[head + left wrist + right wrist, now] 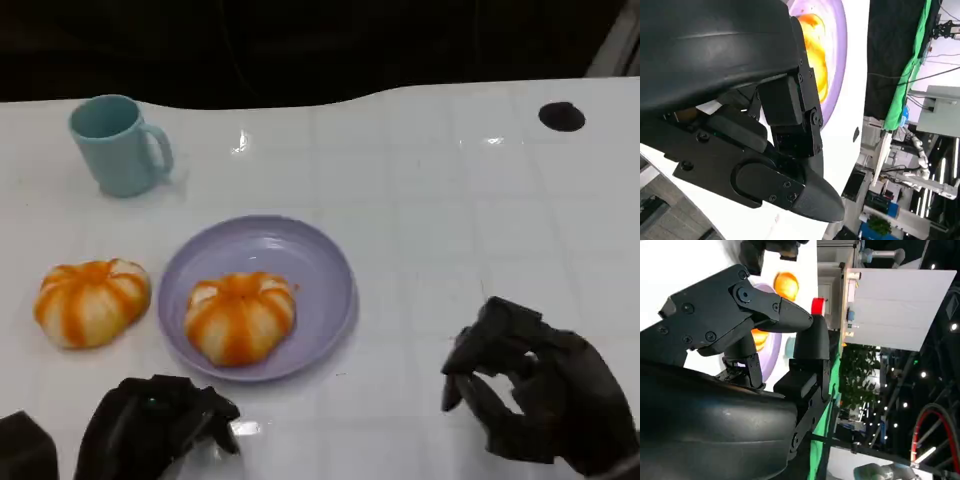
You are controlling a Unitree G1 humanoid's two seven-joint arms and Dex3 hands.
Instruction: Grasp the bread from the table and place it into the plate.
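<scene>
One bread in plate, another bread beside its rim, both hands curled, holding nothing.

Premises: a robotics lab or demonstration hall, not a home. Evidence — beyond the far edge of the glossy white table, the left wrist view shows a green cloth backdrop, loose cables and equipment racks. The right wrist view shows a white partition panel, potted foliage and ceiling spotlights — exhibition-style fittings.
</scene>
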